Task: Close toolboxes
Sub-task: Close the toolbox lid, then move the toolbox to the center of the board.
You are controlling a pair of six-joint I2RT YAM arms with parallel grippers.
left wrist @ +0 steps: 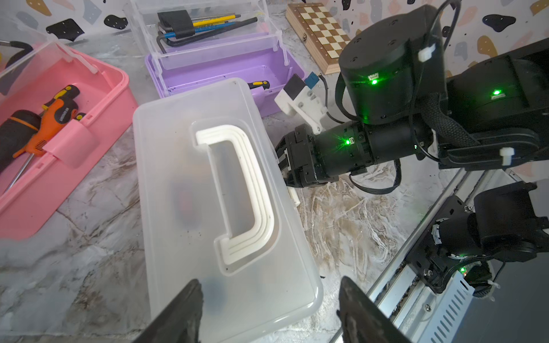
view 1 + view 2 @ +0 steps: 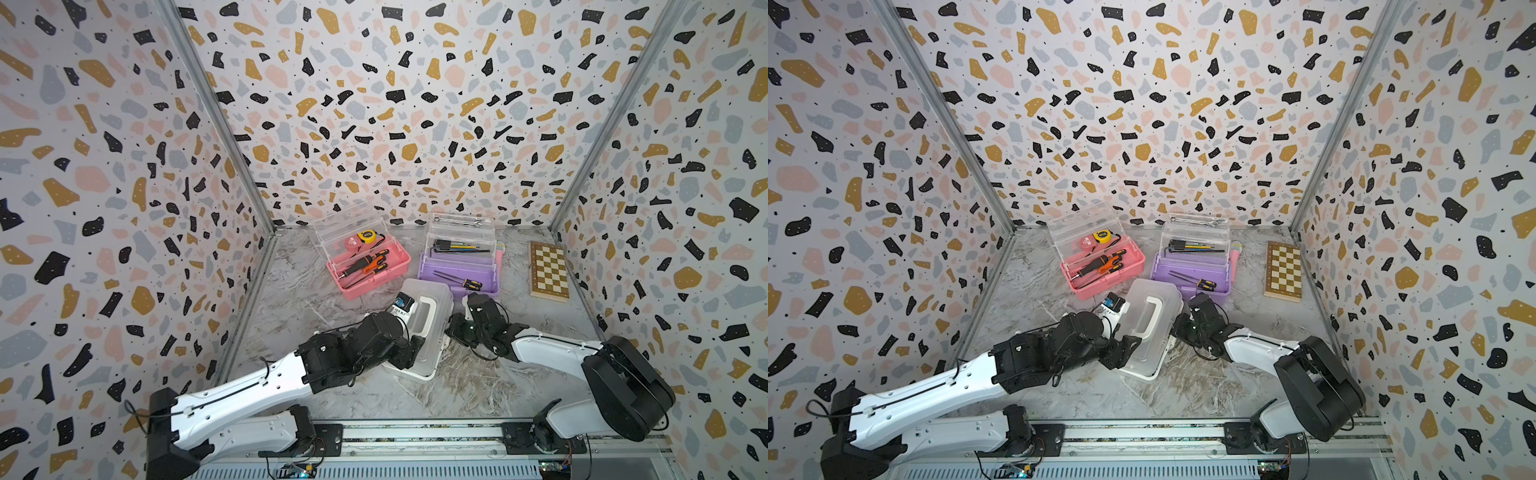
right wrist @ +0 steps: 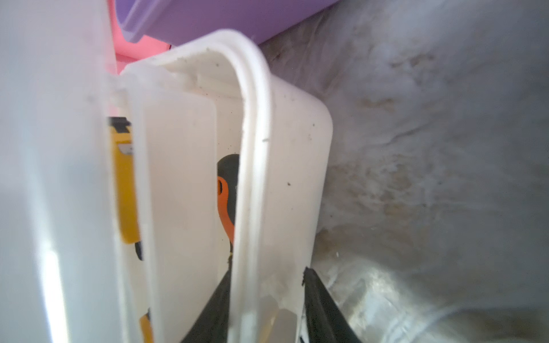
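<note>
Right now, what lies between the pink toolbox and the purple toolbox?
Nothing: only a narrow bare strip of marble tabletop separates the pink toolbox and purple toolbox, shown in both top views and the left wrist view.

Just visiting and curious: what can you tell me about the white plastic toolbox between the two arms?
The white plastic toolbox has a white base, a frosted lid and a handle folded flat in the lid's recess. It sits askew on the marbled table, near the open pink toolbox and purple toolbox. Its lid is lowered, not shut: the right gripper clamps the base's rim in the gap, where yellow and orange tools show. The open left gripper is at the lid's end.
</note>
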